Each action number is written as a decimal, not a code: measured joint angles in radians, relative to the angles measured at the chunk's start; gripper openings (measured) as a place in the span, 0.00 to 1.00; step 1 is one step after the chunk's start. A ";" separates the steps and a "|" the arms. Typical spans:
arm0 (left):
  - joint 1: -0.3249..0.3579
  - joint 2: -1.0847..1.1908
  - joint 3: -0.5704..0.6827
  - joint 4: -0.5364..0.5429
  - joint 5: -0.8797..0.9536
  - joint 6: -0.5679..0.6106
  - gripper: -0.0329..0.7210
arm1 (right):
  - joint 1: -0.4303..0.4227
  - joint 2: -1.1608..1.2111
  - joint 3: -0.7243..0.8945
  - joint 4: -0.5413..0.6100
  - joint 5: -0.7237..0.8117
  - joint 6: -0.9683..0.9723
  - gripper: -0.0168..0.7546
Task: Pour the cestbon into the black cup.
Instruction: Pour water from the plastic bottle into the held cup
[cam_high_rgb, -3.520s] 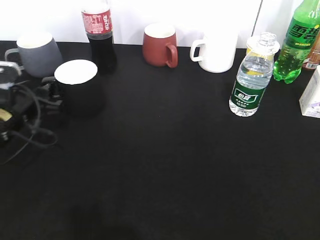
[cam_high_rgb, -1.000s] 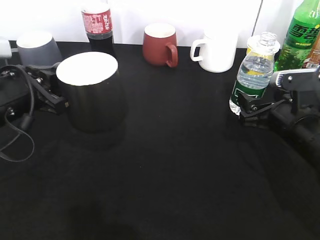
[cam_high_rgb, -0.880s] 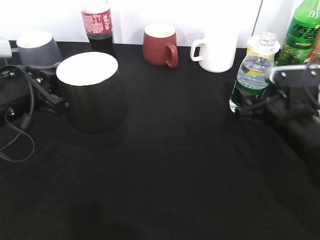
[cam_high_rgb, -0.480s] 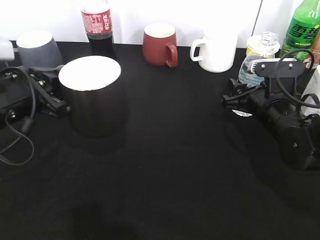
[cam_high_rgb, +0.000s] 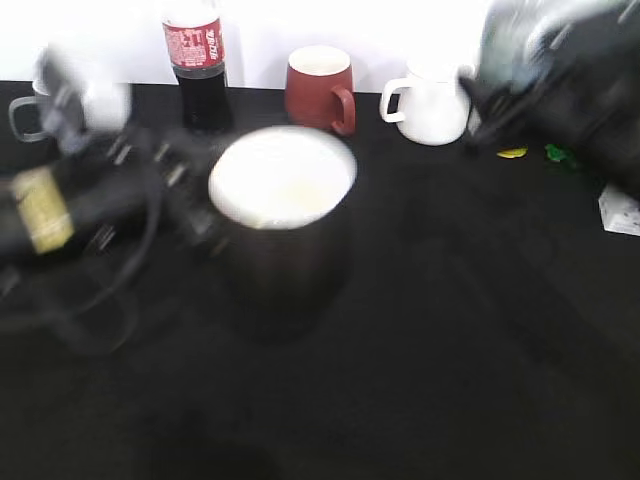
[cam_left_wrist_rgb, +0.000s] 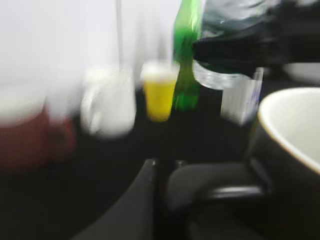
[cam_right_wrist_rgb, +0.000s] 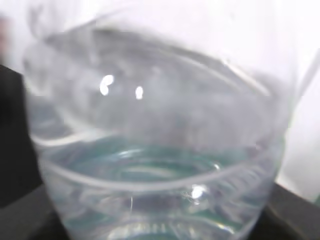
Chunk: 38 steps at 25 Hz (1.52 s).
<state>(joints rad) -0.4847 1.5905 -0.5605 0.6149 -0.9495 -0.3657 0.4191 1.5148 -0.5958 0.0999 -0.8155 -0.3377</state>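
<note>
The black cup, white inside, is at the table's middle, blurred by motion. My left gripper is shut on its handle at the cup's left side; the left wrist view shows the handle between the jaws and the cup's rim at the right. My right gripper is shut on the cestbon and holds it raised at the upper right. The cestbon fills the right wrist view, with water in it. In the left wrist view it hangs above the cup.
Along the back wall stand a cola bottle, a dark red mug and a white mug. A grey mug is at far left behind my left arm. A white carton is at the right edge. A green bottle and a yellow cup show in the left wrist view.
My left gripper has carried the black cup from the left toward the middle. My right gripper has closed on the cestbon and lifted it off the table.
</note>
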 joint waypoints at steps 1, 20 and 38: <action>-0.027 0.014 -0.049 -0.003 0.007 0.000 0.11 | 0.000 -0.073 0.001 -0.038 0.045 -0.023 0.66; -0.182 0.084 -0.224 -0.147 0.122 0.000 0.11 | 0.000 -0.215 0.001 -0.175 0.109 -1.037 0.66; -0.182 0.086 -0.224 -0.135 0.179 0.000 0.11 | 0.000 -0.215 0.001 -0.151 0.057 -1.221 0.66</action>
<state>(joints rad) -0.6672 1.6767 -0.7843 0.4798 -0.7709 -0.3657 0.4191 1.3002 -0.5949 -0.0506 -0.7580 -1.5591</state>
